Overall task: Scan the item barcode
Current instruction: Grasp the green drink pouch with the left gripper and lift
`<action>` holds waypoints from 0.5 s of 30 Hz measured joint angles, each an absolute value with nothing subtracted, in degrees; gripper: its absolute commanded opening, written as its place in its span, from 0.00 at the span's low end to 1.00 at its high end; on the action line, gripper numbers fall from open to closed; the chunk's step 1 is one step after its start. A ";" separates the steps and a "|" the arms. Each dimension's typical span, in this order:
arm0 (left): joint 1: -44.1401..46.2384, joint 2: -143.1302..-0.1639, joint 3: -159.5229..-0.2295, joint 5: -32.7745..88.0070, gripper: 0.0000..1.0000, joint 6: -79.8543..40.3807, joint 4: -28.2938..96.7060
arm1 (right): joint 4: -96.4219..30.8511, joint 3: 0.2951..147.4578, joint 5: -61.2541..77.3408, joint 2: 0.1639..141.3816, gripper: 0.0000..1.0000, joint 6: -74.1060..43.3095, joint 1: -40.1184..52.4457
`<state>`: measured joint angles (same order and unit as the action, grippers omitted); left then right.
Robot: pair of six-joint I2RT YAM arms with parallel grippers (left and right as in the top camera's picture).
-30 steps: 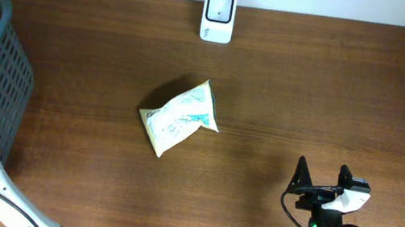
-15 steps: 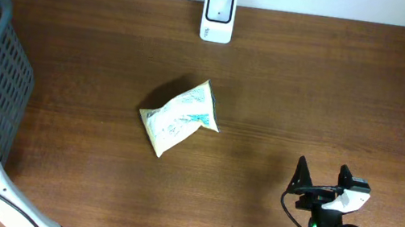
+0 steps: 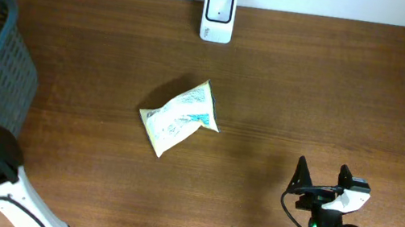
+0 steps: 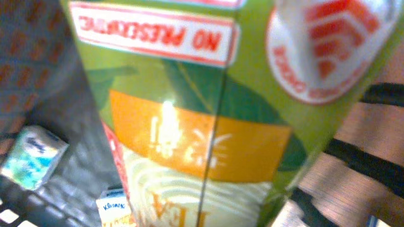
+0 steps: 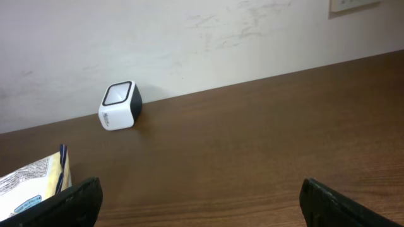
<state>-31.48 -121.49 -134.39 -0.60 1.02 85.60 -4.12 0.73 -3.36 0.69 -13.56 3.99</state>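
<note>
Green carton (image 4: 208,113) — blurred, cropped top and bottom.

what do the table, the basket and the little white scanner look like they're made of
Table: looks like wood or wood-look laminate, dark brown with grain lines and a mild sheen. Basket: probably moulded plastic, matte grey-blue, going by its even lattice of slots. Scanner: likely hard plastic, smooth white shell with a dark glossy window on its face.
</note>
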 measured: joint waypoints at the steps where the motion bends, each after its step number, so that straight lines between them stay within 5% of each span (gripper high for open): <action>1: -30.06 -119.74 -134.39 -0.60 0.00 0.99 85.76 | -4.12 0.73 -3.38 0.69 0.99 -13.56 3.99; 15: -16.27 -107.13 -134.58 -2.39 0.00 1.04 83.85 | -4.12 0.73 -3.36 0.69 0.99 -13.52 3.99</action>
<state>-16.27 -107.13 -134.58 -2.39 1.04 83.85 -4.12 0.73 -3.36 0.69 -13.52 3.99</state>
